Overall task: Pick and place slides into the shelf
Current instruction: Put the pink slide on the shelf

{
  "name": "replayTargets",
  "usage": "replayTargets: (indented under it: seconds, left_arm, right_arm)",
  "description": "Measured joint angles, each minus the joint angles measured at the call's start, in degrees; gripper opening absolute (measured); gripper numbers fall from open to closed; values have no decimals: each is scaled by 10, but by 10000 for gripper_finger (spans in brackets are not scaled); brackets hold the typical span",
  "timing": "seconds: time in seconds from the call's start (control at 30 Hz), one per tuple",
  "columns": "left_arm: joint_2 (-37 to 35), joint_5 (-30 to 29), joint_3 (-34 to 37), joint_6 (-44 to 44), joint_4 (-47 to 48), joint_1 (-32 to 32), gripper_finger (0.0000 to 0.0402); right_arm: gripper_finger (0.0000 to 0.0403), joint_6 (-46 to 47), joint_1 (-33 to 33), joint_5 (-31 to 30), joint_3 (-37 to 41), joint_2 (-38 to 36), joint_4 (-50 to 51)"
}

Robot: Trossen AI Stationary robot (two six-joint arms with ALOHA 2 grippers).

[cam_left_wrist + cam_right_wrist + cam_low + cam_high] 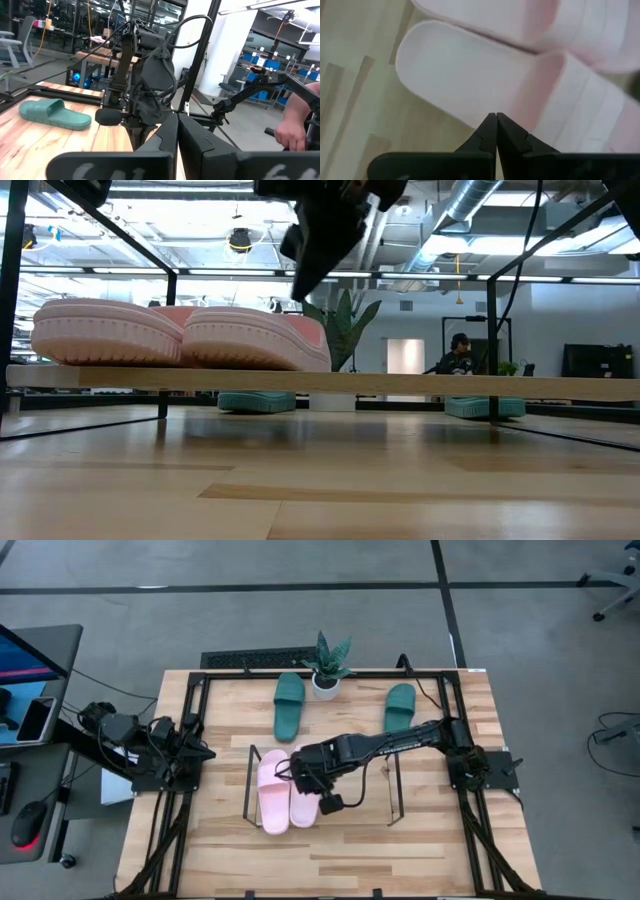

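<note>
You see two pale pink slides [180,335] side by side at the left of the shelf [400,383]. A dark arm [325,225] hangs above them. Far across the desk [320,480] sit two green slides [256,401] and a potted plant [340,330].

Your high view is evenly lit from overhead; the table [400,830] shows no glare, and only soft, short shadows fall beside the right arm [390,743] and under the potted plant [327,665]. In your low view, bright ceiling lights [238,240] behind the pink slides [180,332] wash out the upper background; the near tabletop is blurred and carries a dark shadow band below the slides. Your right wrist view is soft throughout: the pink slide [485,80] lacks crisp edges. Your left wrist view shows blown-out highlights at the white pillar and ceiling lights.
</note>
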State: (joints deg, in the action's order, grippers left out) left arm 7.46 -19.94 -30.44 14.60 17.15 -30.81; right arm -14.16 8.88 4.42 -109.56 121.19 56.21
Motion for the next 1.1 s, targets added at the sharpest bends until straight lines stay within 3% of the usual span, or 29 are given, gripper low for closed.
replayTargets:
  seconds: [0.3, 0.8, 1.1]
  left_arm:
    - [0, 0, 0, 10, -1, 0, 0]
    - [0, 13, 0, 17, 1, 0, 0]
    - [0, 17, 0, 20, 1, 0, 0]
  right_arm:
    - [0, -34, -3, 31, -3, 20, -32]
    - [0, -31, 12, 76, -53, 67, 30]
    - [0, -4, 24, 52, -53, 67, 46]
